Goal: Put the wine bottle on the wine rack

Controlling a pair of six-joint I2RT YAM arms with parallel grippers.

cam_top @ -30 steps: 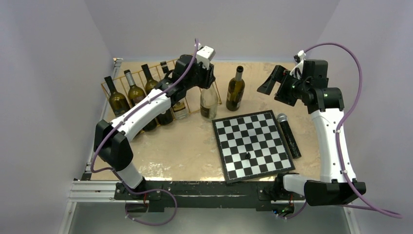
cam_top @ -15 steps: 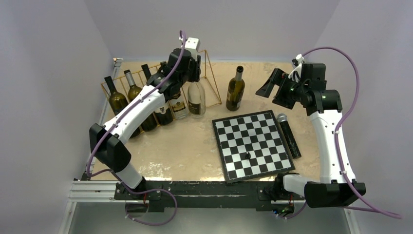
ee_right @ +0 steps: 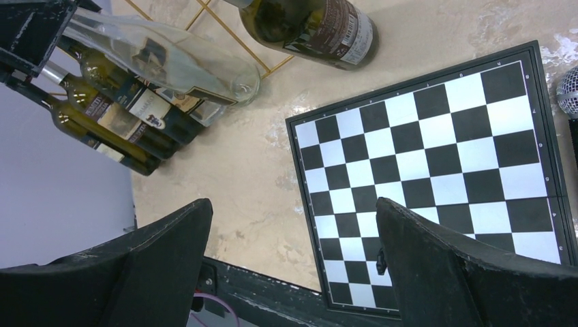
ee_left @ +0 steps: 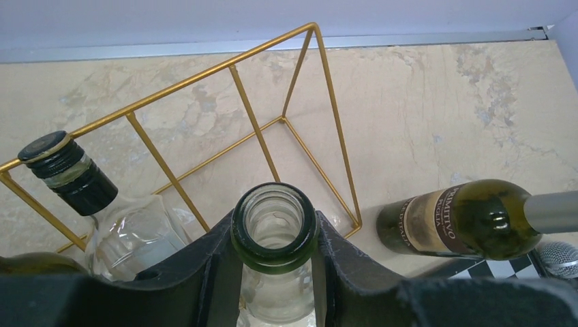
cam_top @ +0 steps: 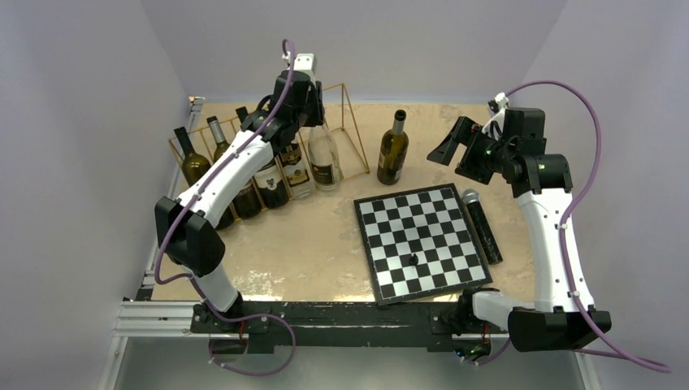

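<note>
My left gripper [cam_top: 314, 119] is shut on the neck of a clear, open-mouthed wine bottle [cam_top: 325, 162]. It holds the bottle tilted, base low at the front of the gold wire wine rack [cam_top: 355, 130], near its right end. In the left wrist view the fingers [ee_left: 211, 262] clamp just under the bottle's green rim [ee_left: 274, 231], with empty rack slots [ee_left: 255, 126] beyond. Several bottles lie in the slots to the left [cam_top: 197, 166]. My right gripper [cam_top: 453, 150] is open and empty above the table's right side [ee_right: 293, 259].
A dark green bottle [cam_top: 393, 150] stands upright right of the rack. A black-and-white chessboard [cam_top: 422, 240] with one small black piece [cam_top: 413, 260] lies at centre right. A microphone [cam_top: 481, 223] lies along its right edge. Walls close in left, right and behind.
My left gripper has carried the clear bottle left and back, in front of the rack's right end, closer to the other bottles. The right arm has barely moved.
</note>
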